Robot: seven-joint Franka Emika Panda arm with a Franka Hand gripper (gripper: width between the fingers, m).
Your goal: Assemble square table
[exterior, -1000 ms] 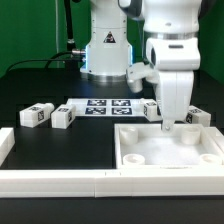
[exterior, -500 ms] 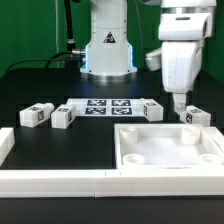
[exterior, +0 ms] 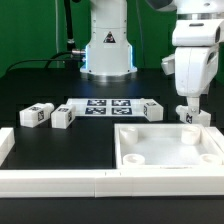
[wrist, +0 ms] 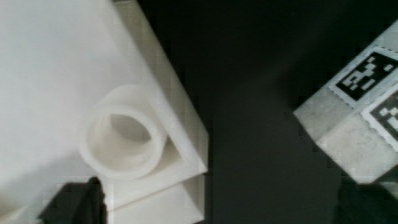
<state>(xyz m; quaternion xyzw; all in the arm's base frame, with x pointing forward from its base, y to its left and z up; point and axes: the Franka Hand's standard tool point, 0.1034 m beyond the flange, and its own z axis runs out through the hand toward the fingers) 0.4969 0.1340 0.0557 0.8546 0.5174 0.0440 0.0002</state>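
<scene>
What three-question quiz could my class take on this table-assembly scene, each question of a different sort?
1. True or false: the pincer is shut on a leg post.
2. How many leg posts show in the exterior view? A two; B four; C six.
3. Fill in: the square panel lies toward the exterior view's ____.

Key: 1 false, the pincer is open and holds nothing; 2 B; 3 right.
</scene>
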